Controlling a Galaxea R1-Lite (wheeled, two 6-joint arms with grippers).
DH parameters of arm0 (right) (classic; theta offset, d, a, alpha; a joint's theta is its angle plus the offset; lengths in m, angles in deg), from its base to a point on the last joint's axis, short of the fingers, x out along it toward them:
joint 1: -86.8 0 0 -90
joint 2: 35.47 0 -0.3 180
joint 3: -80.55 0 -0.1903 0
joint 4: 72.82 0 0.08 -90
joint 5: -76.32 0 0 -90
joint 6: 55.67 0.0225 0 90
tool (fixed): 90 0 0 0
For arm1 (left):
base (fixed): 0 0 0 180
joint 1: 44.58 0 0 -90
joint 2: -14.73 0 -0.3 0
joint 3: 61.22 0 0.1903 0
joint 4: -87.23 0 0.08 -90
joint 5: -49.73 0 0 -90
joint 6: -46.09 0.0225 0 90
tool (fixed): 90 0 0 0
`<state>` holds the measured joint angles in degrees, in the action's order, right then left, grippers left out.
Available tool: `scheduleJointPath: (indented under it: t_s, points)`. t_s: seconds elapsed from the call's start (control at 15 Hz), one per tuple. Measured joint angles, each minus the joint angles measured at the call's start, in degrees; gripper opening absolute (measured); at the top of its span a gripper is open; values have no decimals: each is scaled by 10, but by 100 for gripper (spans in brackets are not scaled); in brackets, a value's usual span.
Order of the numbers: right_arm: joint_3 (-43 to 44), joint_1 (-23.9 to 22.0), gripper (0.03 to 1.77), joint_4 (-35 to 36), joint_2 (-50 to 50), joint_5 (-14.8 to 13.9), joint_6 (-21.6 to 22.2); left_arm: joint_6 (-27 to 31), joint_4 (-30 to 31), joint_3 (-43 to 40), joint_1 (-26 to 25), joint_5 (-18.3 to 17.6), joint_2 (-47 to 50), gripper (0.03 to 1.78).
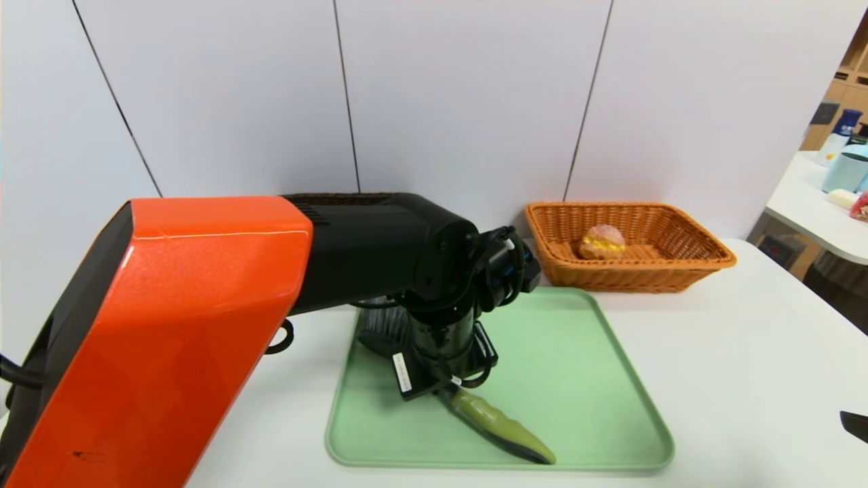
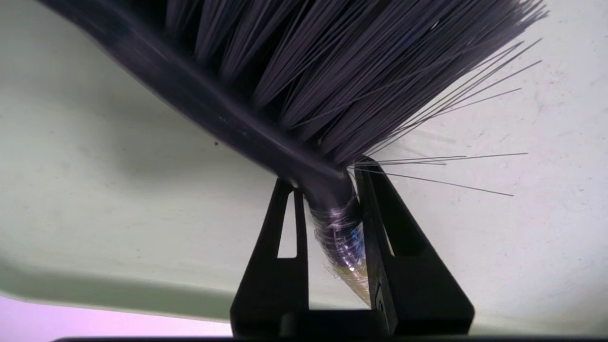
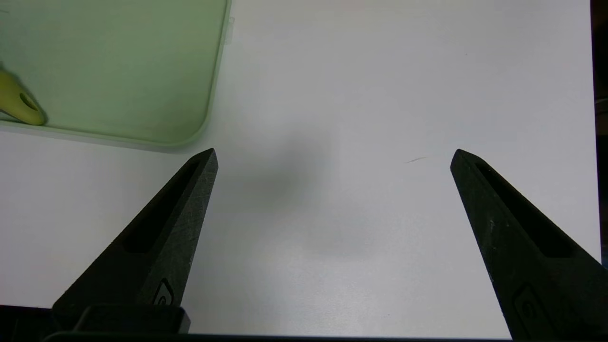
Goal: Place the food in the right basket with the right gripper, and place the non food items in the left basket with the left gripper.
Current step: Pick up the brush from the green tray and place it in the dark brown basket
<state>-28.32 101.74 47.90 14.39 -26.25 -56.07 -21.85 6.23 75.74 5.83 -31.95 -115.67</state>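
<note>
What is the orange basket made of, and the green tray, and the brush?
The orange basket looks like woven wicker or plastic rattan: you can see the crisscross weave. The green tray seems smooth matte plastic or silicone. The brush has thin, stiff dark bristles, probably plastic, and a glossy olive handle.

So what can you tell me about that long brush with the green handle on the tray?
The long brush with the olive-green handle has a wavy, moulded-looking grip with a hanging hole at its end, and a dark spine carrying long black bristles, a few of them splayed loose. Its neck looks wrapped in clear film. It lies slanted over the pale green tray. The black left gripper points down onto it, its fingers closed on the neck between handle and bristles.
</note>
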Motion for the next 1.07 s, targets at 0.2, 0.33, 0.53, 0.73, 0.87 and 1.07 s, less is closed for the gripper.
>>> scheduleJointPath:
  t_s: [0.2,0.33,0.53,0.73,0.87,1.07]
  points:
    - [-1,0,169,0,0,0,0,-13,13,0,0,-6,0,36]
    - [-4,0,169,0,-1,0,0,-17,16,0,0,-18,3,36]
    - [-12,0,169,3,-1,0,0,-19,17,0,0,-38,12,36]
    - [-17,1,169,3,-1,0,0,-25,16,0,0,-49,24,29]
    - [-18,1,169,3,-1,0,0,-27,17,0,0,-50,29,29]
    - [-24,1,169,2,-5,0,0,-28,18,0,0,-51,34,29]
